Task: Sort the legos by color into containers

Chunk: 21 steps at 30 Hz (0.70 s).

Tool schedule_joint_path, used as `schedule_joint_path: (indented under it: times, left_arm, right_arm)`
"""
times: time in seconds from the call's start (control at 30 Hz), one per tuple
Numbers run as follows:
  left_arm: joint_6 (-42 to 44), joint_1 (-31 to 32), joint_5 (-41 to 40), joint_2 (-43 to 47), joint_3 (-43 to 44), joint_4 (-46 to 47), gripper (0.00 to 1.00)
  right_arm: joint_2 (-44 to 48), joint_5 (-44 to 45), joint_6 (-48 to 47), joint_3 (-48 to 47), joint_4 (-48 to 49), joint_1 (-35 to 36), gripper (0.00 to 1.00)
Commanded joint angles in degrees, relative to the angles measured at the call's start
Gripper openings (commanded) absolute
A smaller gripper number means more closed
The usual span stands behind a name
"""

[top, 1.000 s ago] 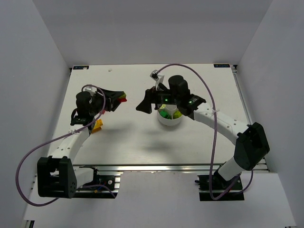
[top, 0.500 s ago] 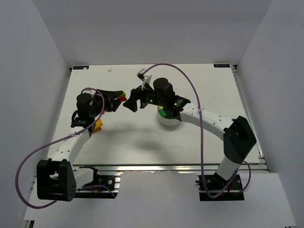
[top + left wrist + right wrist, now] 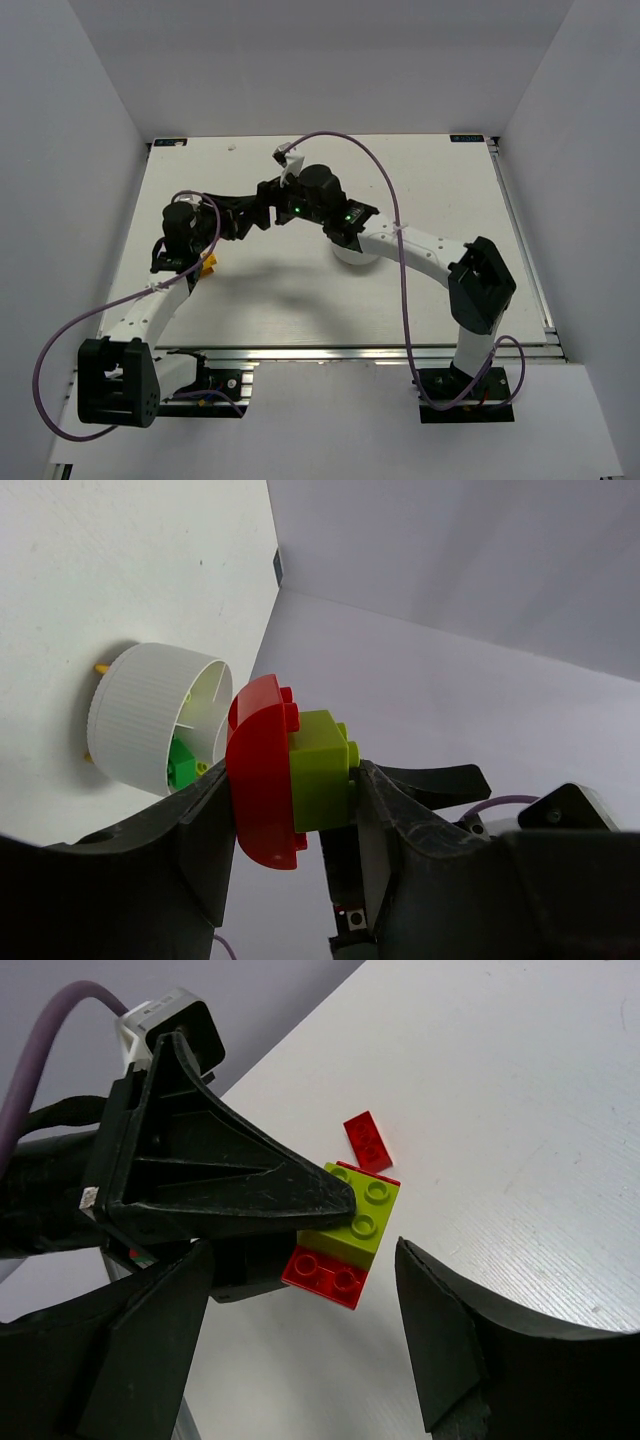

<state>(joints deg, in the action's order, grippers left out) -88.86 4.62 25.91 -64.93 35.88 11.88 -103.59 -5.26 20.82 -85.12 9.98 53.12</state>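
My left gripper point(image 3: 295, 780) is shut on a red lego point(image 3: 262, 780) with a lime lego point(image 3: 322, 770) stuck to it, held above the table. My right gripper point(image 3: 300, 1330) is open. Its jaws stand on either side of that lime lego point(image 3: 360, 1222) and red lego point(image 3: 325, 1275) without touching them. In the top view the two grippers meet left of centre, the left gripper point(image 3: 245, 218) just left of the right gripper point(image 3: 265, 195), and the held pair is hidden. The white divided dish point(image 3: 150, 730) holds a green lego point(image 3: 180, 765).
A loose red lego point(image 3: 367, 1140) lies on the table below the held pair. An orange-yellow lego point(image 3: 207, 263) lies by the left arm. The dish point(image 3: 350, 256) is mostly hidden under the right arm. White walls enclose the table.
My right arm has swung left from above the dish to the left gripper, and its open jaws now flank the held pair. The left gripper has barely moved.
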Motion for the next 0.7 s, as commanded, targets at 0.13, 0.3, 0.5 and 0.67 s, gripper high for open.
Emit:
schedule_joint_path:
  times: [0.13, 0.3, 0.5, 0.67]
  left_arm:
    - [-0.8, 0.1, -0.1, 3.2, -1.0, 2.2, 0.38]
    - [-1.3, 0.2, 0.0, 3.5, -1.0, 2.4, 0.38]
    - [-1.7, 0.3, 0.1, 4.1, -1.0, 2.0, 0.38]
    - [-2.2, 0.4, -0.2, 4.7, -1.2, 2.0, 0.38]
  right_arm:
    - [-1.5, 5.0, -0.3, -2.9, 0.7, 1.7, 0.75]
    - [-1.7, 6.8, -0.4, -1.5, 2.7, 1.8, 0.69]
    - [-2.5, 7.0, -1.6, -1.2, 5.1, 2.0, 0.63]
    - [-3.4, 6.7, -2.0, -1.4, 6.2, 2.1, 0.53]
